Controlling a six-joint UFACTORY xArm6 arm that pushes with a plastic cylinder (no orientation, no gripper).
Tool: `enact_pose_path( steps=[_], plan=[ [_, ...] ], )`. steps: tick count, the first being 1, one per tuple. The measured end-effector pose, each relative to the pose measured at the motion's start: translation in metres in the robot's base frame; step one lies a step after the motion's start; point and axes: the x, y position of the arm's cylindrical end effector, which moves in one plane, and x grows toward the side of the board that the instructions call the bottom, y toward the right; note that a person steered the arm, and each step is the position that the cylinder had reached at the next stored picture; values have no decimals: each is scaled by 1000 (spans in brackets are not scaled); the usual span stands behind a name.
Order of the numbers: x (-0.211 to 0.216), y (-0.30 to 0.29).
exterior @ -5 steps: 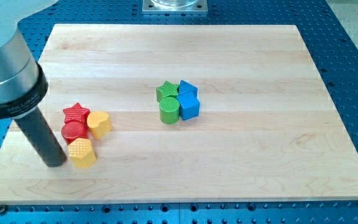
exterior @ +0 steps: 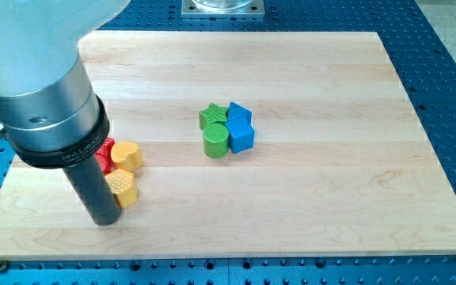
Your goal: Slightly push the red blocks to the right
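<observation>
Only a sliver of red (exterior: 106, 150) can be seen at the board's left side, squeezed between the dark rod and the yellow heart block (exterior: 127, 155); how many red blocks lie there, and of what shape, cannot be told, since the arm hides most of them. The yellow heart block is pressed against the red on the view's right. Just below it, a yellow hexagonal block (exterior: 122, 188) is found touching the rod's right flank. My tip (exterior: 104, 222) is planted on the wooden board (exterior: 331, 198) at the view's lower left, directly beside that hexagonal block and below the red patch. No claw is carried: the arm ends in a plain rod, so nothing is opened, closed or gripped. The large grey arm housing (exterior: 42, 87) fills the view's upper left. Well apart, near the board's centre, 4 blocks are huddled together: a green star (exterior: 211, 115), a green cylinder (exterior: 217, 140), and 2 blue blocks (exterior: 240, 127) touching them on the right.
</observation>
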Motion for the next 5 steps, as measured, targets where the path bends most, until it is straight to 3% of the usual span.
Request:
enact_pose_path(
  steps=[1, 3, 4, 5],
  plan=[
    [0, 0],
    [-1, -110],
    [-47, -112],
    [-52, -105]
  ],
)
